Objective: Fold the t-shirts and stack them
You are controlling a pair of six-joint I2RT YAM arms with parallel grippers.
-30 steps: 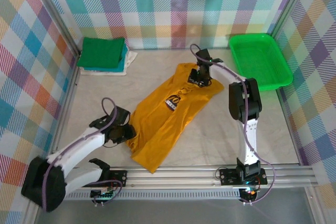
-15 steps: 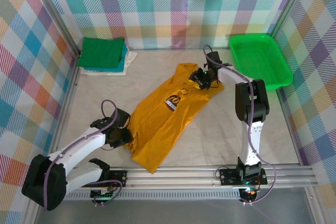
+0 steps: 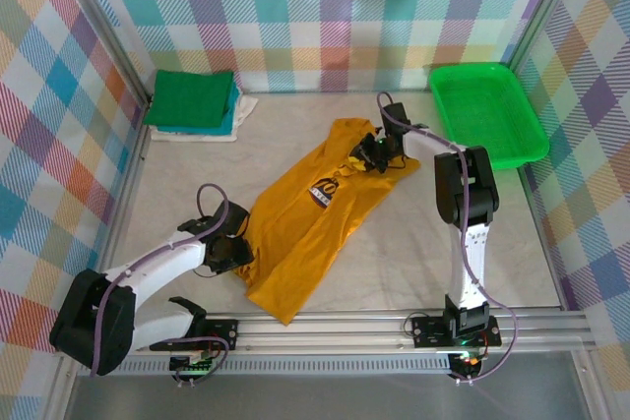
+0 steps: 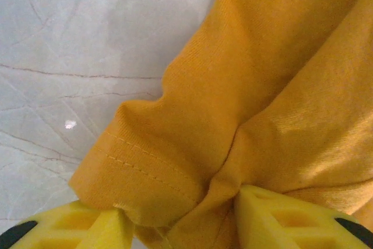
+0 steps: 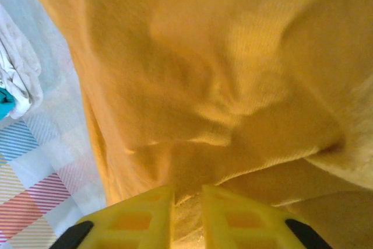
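left wrist shows the left jaws clamped on the mustard-yellow t-shirt [image 4: 262,86], right wrist shows the right jaws on it too.

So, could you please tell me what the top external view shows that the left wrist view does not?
Top external gives the layout: the folded stack in the far-left corner, the green tray far right, a dark chest logo, and the right gripper just beyond it. Left wrist gives close detail: a stitched hem bunched between its yellow fingers. Both share the mustard-yellow t-shirt, the left gripper and the pale table.
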